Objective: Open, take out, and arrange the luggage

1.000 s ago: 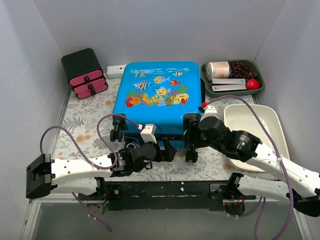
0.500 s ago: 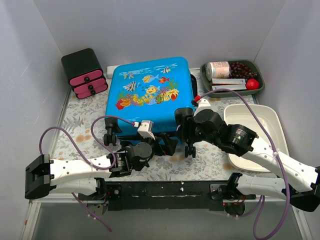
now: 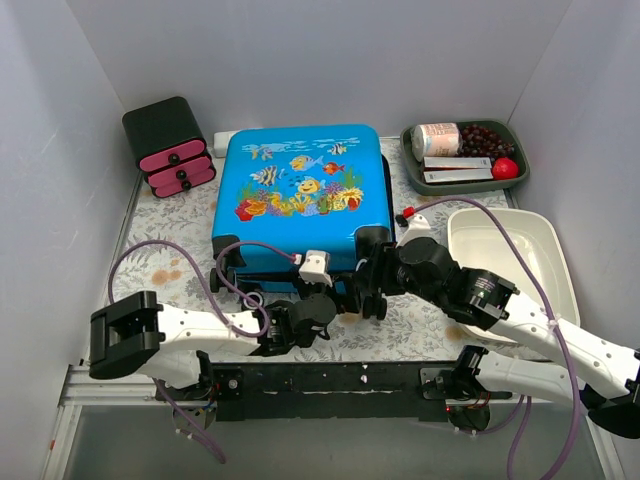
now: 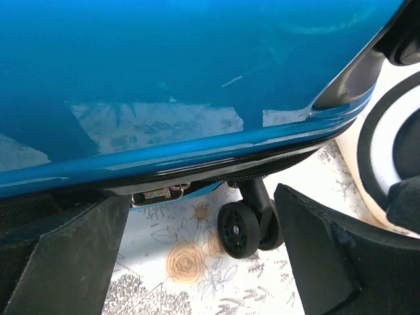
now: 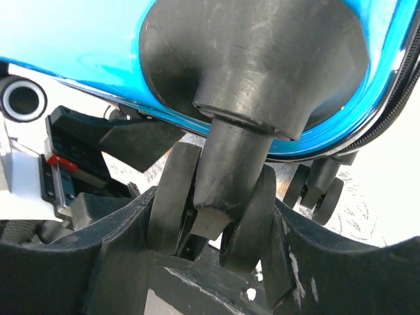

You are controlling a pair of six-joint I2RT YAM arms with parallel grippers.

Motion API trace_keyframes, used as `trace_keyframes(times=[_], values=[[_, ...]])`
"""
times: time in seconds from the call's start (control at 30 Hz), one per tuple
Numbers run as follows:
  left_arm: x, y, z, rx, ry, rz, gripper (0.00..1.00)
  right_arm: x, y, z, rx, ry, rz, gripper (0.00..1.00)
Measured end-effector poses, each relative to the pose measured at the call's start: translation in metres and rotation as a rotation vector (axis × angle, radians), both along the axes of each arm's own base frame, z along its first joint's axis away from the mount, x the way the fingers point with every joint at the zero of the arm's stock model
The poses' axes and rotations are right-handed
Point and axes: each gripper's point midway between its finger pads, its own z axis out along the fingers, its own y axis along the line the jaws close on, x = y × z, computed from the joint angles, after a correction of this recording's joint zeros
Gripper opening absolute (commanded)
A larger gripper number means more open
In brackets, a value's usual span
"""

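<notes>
Now luggage (image 3: pixel 300 195) lies square mid-table again, earlier skew gone, lid closed; right gripper (image 5: pixel 210 239) clenches a near castor wheel (image 5: pixel 172 197), left gripper (image 4: pixel 197 230) gapes empty at near edge; positioned, opening pending.

The floral table (image 3: pixel 150 235) carries luggage (image 3: pixel 300 200) (fish side up), black drawer box (image 3: pixel 165 140), green tray (image 3: pixel 465 186), white bin (image 3: pixel 505 250).

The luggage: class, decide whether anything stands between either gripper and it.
Nothing visible does. The right gripper is clamped on a wheel at the near edge of the luggage. The left gripper sits open just beneath that same edge, with no other object between its fingers and the shell.
</notes>
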Motion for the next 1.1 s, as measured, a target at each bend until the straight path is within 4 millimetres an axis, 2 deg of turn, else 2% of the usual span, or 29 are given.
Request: trace_keyframes(times=[0.17, 0.3, 0.37, 0.47, 0.53, 0.6, 0.93, 1.1], values=[[0.003, -0.014, -0.009, -0.006, 0.006, -0.009, 0.91, 0.008, -0.005, 0.0, 0.021, -0.027, -0.045, 0.01], [-0.01, -0.029, -0.012, -0.068, 0.036, -0.143, 0.9, 0.005, -0.003, 0.0, 0.029, -0.015, -0.031, 0.01], [-0.023, -0.038, -0.002, -0.118, 0.033, -0.246, 0.9, 0.001, -0.001, 0.0, 0.038, -0.002, -0.02, 0.01], [-0.033, -0.046, 0.029, -0.202, -0.001, -0.334, 0.9, -0.001, 0.001, 0.001, 0.052, 0.008, -0.018, 0.01], [-0.035, -0.045, 0.041, -0.227, -0.018, -0.344, 0.91, -0.001, 0.0, 0.003, 0.058, 0.008, -0.02, 0.01], [-0.035, -0.041, 0.043, -0.223, -0.016, -0.336, 0.93, -0.002, 0.0, 0.003, 0.059, 0.008, -0.02, 0.01], [-0.023, -0.003, 0.013, -0.132, 0.091, -0.152, 0.94, -0.005, -0.002, 0.002, 0.053, 0.011, -0.01, 0.01], [-0.019, 0.004, 0.002, -0.106, 0.114, -0.1, 0.89, -0.006, -0.002, 0.002, 0.052, 0.013, -0.008, 0.01]])
